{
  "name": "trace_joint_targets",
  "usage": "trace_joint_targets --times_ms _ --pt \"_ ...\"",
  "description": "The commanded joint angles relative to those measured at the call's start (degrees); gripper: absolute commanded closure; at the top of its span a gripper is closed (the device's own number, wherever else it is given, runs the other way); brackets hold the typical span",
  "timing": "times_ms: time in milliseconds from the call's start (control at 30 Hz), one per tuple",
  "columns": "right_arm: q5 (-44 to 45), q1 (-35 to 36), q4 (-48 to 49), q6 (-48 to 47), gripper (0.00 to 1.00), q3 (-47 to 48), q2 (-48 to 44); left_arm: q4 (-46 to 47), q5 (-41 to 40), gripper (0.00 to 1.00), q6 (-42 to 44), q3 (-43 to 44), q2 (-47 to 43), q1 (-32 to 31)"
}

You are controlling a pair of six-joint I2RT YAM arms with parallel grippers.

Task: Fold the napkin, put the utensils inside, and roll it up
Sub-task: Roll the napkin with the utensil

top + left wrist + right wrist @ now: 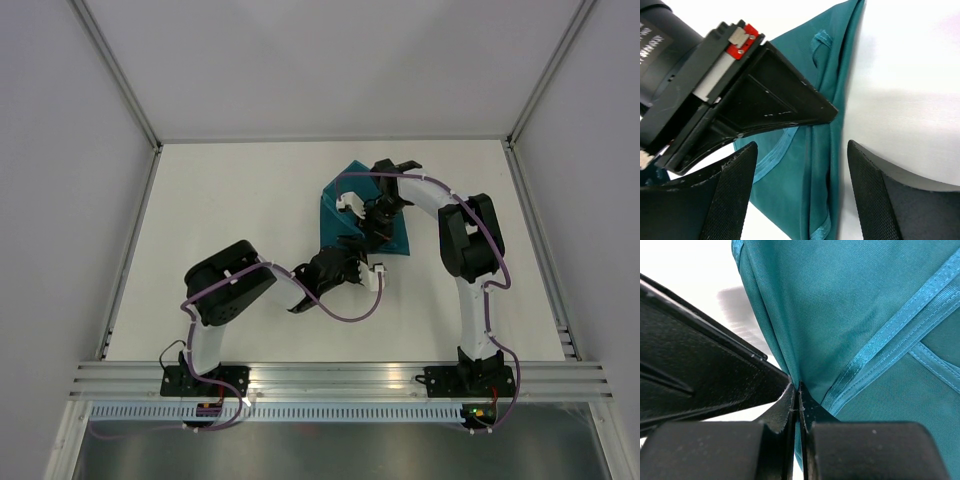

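Note:
The teal napkin (335, 222) lies folded into a rough triangle at the table's middle back. The right gripper (380, 230) reaches down onto it. In the right wrist view the right gripper (797, 390) is shut on a folded edge of the napkin (855, 305), and the hem stripes run beside it. The left gripper (352, 250) sits at the napkin's near corner. In the left wrist view the left gripper (801, 150) is open and straddles a bunched fold of the napkin (790, 200). A right finger (780, 100) shows just beyond it. The knife is out of view.
The white table (230, 200) is enclosed by pale walls at the left, back and right. An aluminium rail (340, 375) runs along the near edge, where both arm bases are bolted. Purple cables loop along both arms.

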Motion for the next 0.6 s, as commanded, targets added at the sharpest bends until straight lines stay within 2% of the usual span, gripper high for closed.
trace_joint_targets --times_ms 0,133,233,267,567 --pt "-1.56 -0.21 -0.69 0.07 0.94 2.7 1.03 -1.75 2.63 0.24 2.49 2.11 0.68 0.47" --pt "-1.73 -0.21 -0.77 0.25 0.94 2.97 1.29 -2.63 3.95 0.29 2.22 2.91 1.38 0.82" --pt "-1.65 -0.21 -0.78 0.25 0.94 2.97 1.47 -3.86 3.95 0.4 2.05 3.87 1.91 1.17" --pt "-1.65 -0.21 -0.78 0.25 0.94 2.97 1.55 -4.12 4.04 0.46 1.96 4.14 2.0 1.26" --pt "-1.56 -0.21 -0.78 0.43 0.94 3.14 1.82 -5.88 4.21 0.62 0.29 4.93 2.79 2.14"
